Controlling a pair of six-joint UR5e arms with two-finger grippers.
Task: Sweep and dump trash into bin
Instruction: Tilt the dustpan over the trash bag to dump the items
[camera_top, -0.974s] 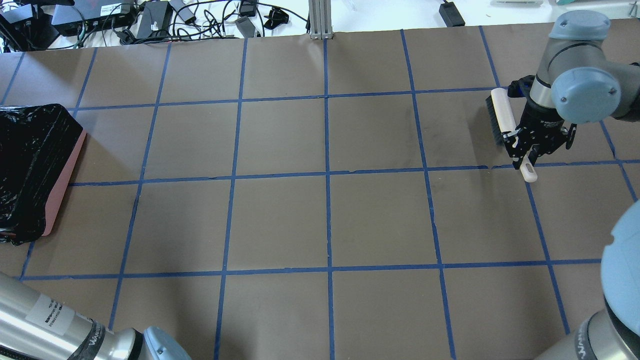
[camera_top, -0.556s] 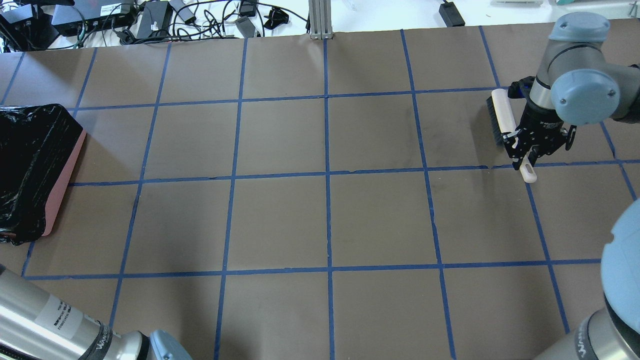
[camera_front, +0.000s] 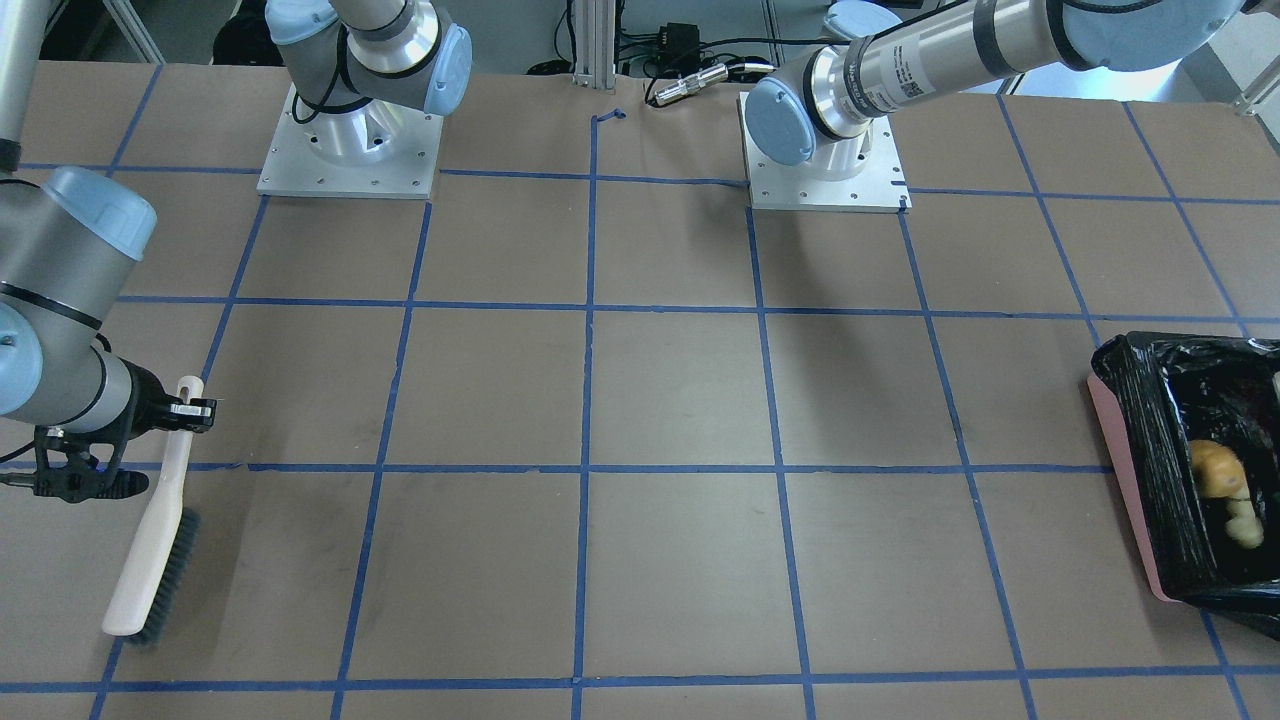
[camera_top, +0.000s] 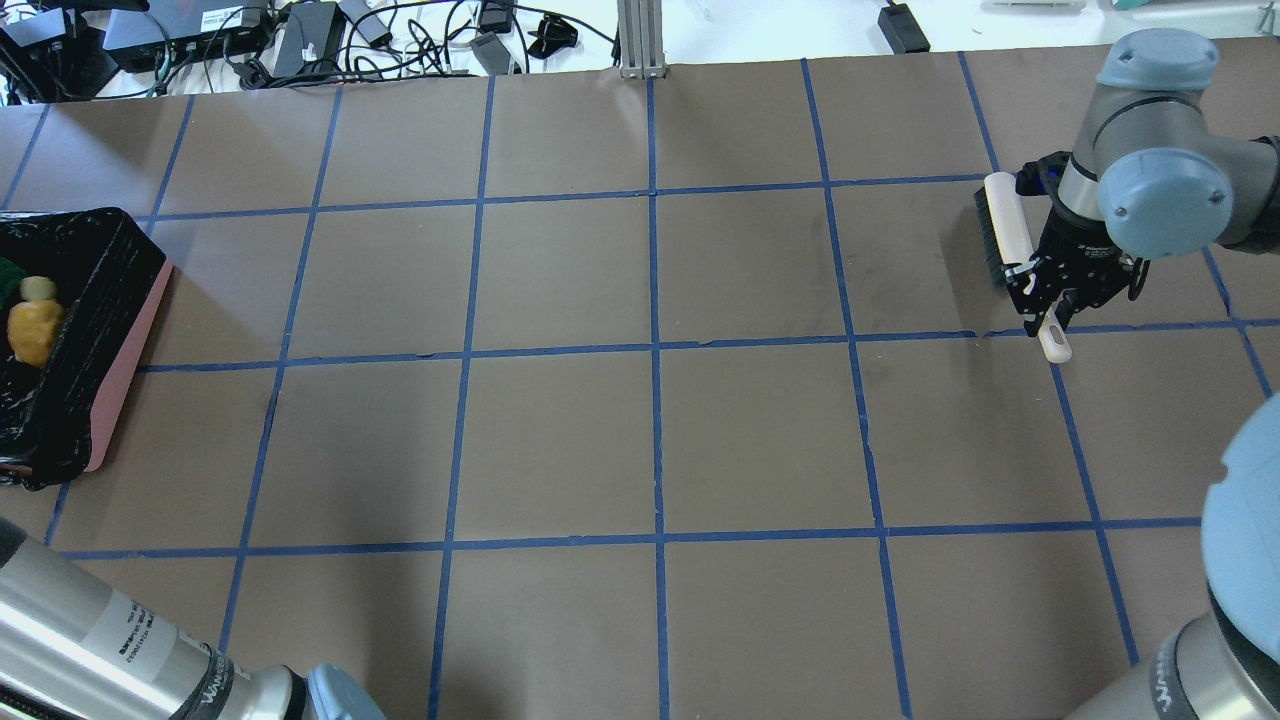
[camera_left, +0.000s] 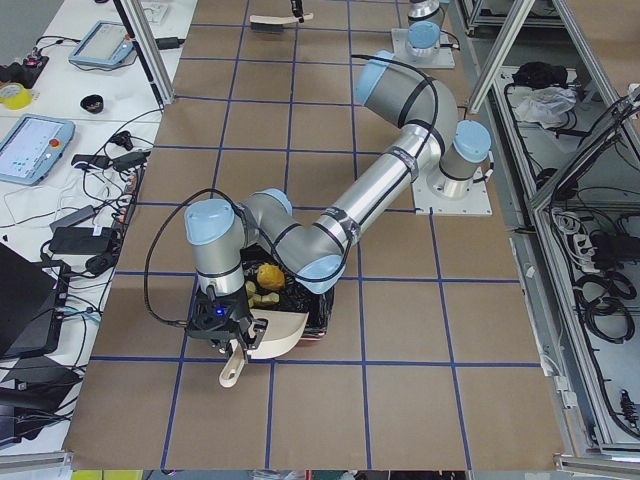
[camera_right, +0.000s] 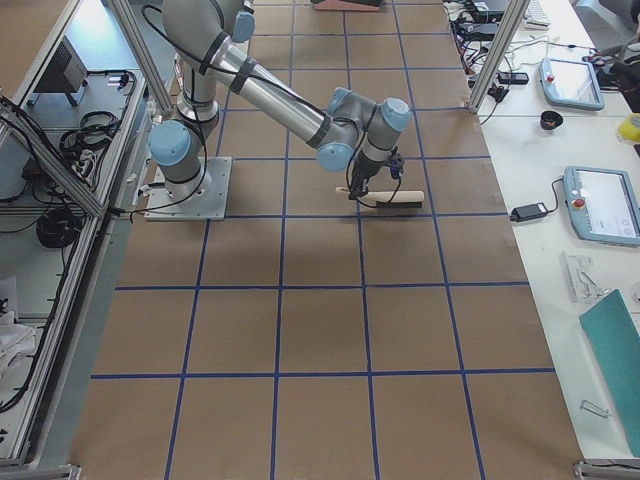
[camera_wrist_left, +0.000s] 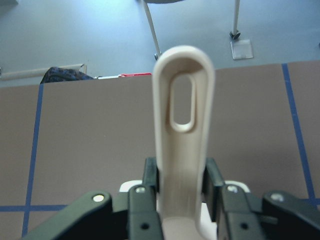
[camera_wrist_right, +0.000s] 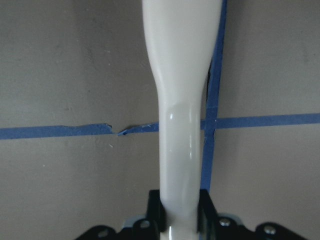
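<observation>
The bin (camera_top: 100, 330), pinkish with a black bag liner, sits at the table's left edge and shows too as the bin (camera_front: 1150, 460). Inside lie the trash pieces: a golden-brown roll (camera_top: 30, 335), a tan bread piece (camera_top: 38, 288) and a green scrap (camera_top: 8, 275). My left gripper (camera_wrist_left: 182, 185) is shut on the beige dustpan handle (camera_wrist_left: 182, 125); the dustpan (camera_left: 280, 335) hangs tilted at the bin's near edge. My right gripper (camera_top: 1045, 300) is shut on the white brush handle (camera_wrist_right: 180, 100), with the brush (camera_top: 1005, 225) bristles just above the table at far right.
Cables and power bricks (camera_top: 300, 40) lie beyond the table's far edge. A metal post (camera_top: 640, 40) stands at the far middle. Both arm bases (camera_front: 350, 150) are bolted on the robot's side. Blue tape lines grid the brown table (camera_top: 650, 440).
The roll and the bread piece now show inside the bin, where only black bag showed before. The left arm link at bottom left shifted. The right gripper and brush barely moved.
</observation>
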